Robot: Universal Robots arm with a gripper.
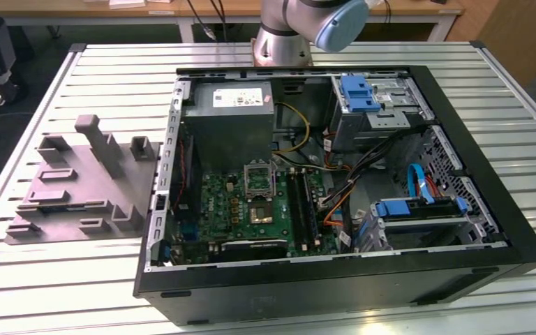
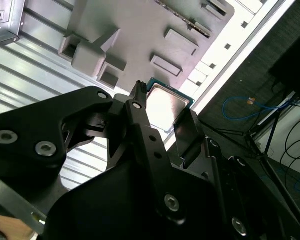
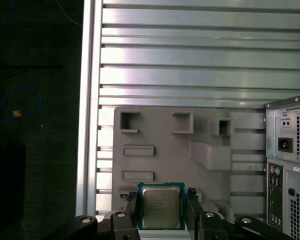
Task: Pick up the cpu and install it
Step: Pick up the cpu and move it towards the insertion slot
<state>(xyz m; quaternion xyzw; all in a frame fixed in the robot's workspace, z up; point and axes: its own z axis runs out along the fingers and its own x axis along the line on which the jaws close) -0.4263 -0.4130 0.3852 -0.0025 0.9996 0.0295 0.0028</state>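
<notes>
Slotted desk [image 3: 190, 60] beneath, grey tray [image 3: 157, 125] on it. Holding cpu [image 3: 161, 212] flat in end effector [image 3: 161, 195], fingers [image 3: 131, 205] nipped on opposite edges; apparently clear above tray.

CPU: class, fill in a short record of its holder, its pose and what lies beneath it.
cpu: flat, metal top toward the first wrist camera
held by: gripper, fingers closed on two opposite edges
beneath: grey fixture plate on the slatted table
computer case: open, green board exposed
</notes>
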